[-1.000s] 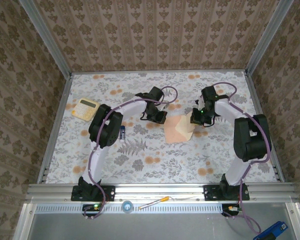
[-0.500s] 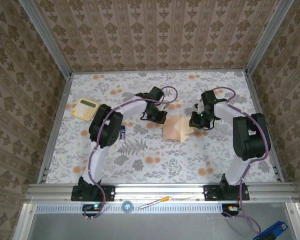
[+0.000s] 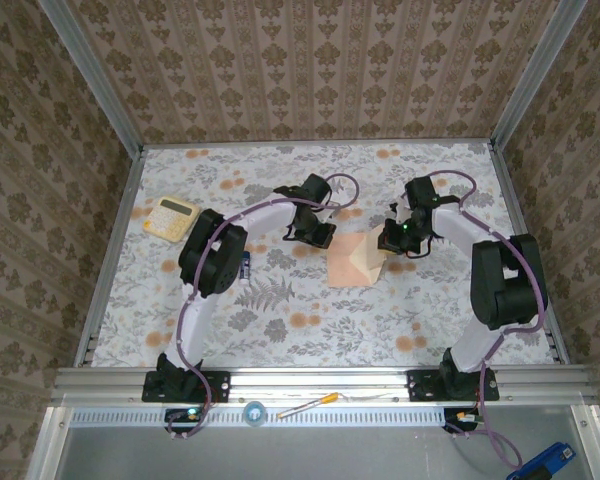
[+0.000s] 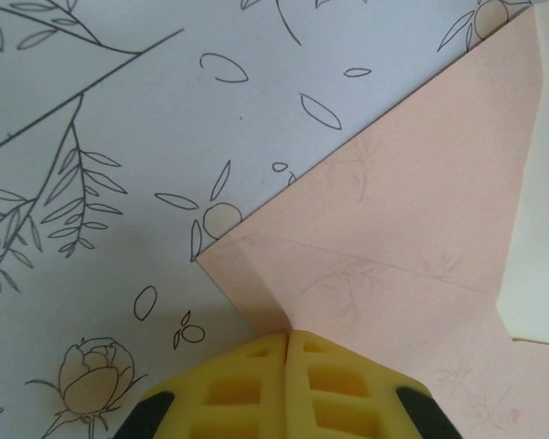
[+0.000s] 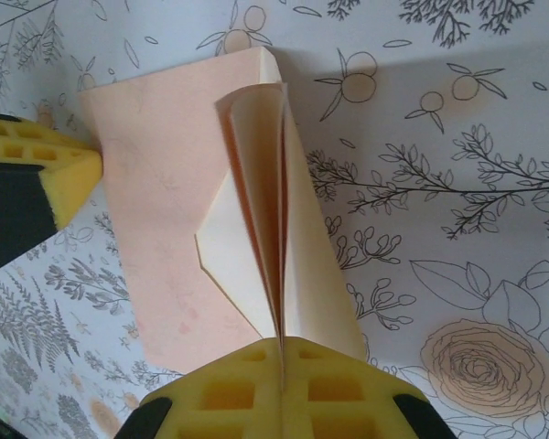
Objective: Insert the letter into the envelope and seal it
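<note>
Far left on the floral-clothed bench (image 3: 280, 330): a yellow calculator (image 3: 170, 217), flat, well apart from the paper.

Next rightward, just beside the elbow of the left arm (image 3: 212, 258): a small blue-and-white object (image 3: 246, 265), too small to identify.

Then the left gripper (image 4: 288, 340), low over the cloth, jaws together and clamped on a corner of the envelope (image 4: 412, 210).

Envelope near mid-bench, between the two grippers. Salmon-pink body flat on the cloth, one crease across it near the pinched corner, floral print faintly visible through the paper. Along its right side, the pale pointed flap (image 5: 221, 251), open, tip toward the left gripper.

Just right of the flap, the letter (image 5: 316, 265): curled upright into a narrow loop of several layers, pink face inward, cream reverse outward, standing at the envelope's right edge.

Rightmost, the right gripper (image 5: 282, 346), reaching in from the right, jaws together, pinching one end of that upright loop. Flap possibly in the same pinch: cannot tell.
</note>
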Robot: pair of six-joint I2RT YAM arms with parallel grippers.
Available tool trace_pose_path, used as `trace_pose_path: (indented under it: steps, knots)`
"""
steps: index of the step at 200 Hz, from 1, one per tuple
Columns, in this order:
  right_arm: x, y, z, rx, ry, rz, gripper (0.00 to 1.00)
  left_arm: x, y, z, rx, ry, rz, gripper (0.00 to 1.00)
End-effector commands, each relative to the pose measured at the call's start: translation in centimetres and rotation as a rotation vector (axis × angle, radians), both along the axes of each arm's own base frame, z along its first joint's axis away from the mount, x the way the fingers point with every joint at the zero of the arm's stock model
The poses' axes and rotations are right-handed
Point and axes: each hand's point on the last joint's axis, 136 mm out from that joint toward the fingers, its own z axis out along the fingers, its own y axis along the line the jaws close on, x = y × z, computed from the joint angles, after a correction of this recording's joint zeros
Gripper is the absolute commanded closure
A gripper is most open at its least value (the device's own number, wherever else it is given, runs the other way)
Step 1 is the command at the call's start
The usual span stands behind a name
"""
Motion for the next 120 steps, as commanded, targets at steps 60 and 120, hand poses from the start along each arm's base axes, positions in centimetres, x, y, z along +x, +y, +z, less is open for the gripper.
trace_pose_path:
  steps: [60,120]
  knots:
    - [-1.4,0.7,-2.3,0.036,0.095,0.021,1.00,-1.8,3.7,-3.2,0.180,0.068,-0.001,1.00]
    - [-2.0,1.3,-4.0,0.070,0.156,0.030,1.00,-2.1,3.5,-3.5,0.176,0.078,0.001,1.00]
